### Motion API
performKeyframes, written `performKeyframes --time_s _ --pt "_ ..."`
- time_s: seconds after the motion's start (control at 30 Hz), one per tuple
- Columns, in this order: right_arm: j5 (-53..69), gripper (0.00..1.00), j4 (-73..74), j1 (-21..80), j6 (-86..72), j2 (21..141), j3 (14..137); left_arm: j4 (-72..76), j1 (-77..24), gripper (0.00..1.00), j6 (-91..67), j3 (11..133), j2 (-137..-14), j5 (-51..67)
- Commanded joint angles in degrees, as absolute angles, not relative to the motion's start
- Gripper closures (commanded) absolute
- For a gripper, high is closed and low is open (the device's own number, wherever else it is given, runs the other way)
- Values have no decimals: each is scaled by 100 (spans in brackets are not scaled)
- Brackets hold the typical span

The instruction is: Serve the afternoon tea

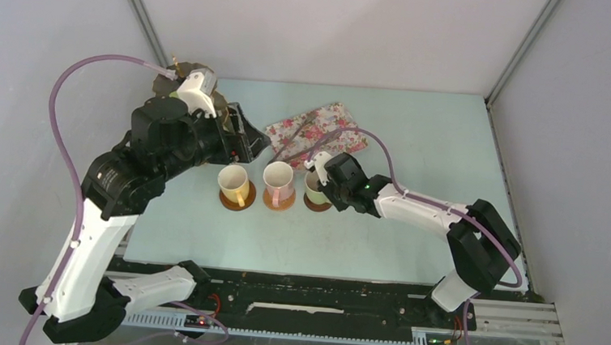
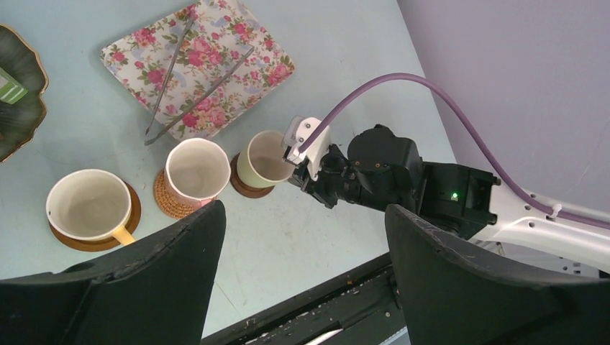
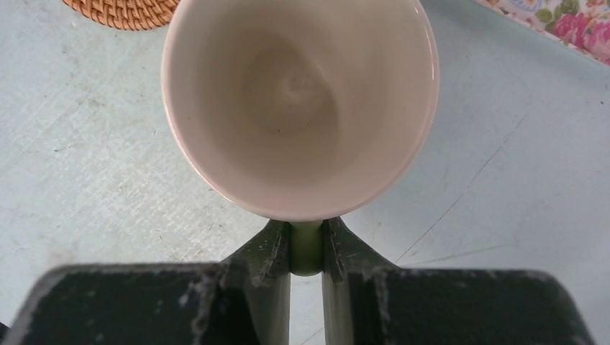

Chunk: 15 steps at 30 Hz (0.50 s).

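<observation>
Three mugs stand in a row, each over a round brown coaster: the yellow mug [image 1: 234, 184], the pink mug [image 1: 278, 181] and the green mug [image 1: 315, 189]. My right gripper [image 3: 306, 238] is shut on the green mug's handle [image 3: 306, 251], and the mug's pale inside [image 3: 298, 100] fills the right wrist view. This mug rests on its coaster [image 2: 247, 189]. My left gripper [image 2: 303, 215] hangs open and empty, high above the table. The dark scalloped stand [image 2: 21, 115] shows at the left edge with a small green piece [image 2: 10, 85] on it; in the top view the left arm hides most of it.
A flowered rectangular tray [image 2: 216, 43] lies behind the mugs with long metal tongs [image 2: 193, 83] across it. The woven coaster [image 3: 122, 11] of the pink mug lies close beside the green mug. The black rail [image 1: 318, 291] runs along the table's near edge.
</observation>
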<state>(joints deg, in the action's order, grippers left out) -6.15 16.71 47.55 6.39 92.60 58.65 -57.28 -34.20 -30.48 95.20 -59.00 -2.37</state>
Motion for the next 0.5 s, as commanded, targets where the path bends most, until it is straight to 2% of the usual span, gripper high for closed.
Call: performKeyframes --time_s 0.0,0.07,0.2,0.4,0.47 --pt "-579 100 1241 4796 505 9178 6117 -5465 -3319 12 -3033 9571 -5945 -68" --pt "-580 100 1229 4807 504 9183 6117 -5447 -3306 12 -3032 9567 -5969 -44" --pt "-683 90 1177 4805 472 9200 6115 -5406 -3271 12 -3031 9571 -6009 -44" --pt "-903 54 1383 4799 322 8571 6090 -5308 -3251 13 -2902 9578 -5938 -326" --pt "-866 36 1489 4801 372 8304 6090 -5211 -3245 12 -2803 9517 -5808 -648"
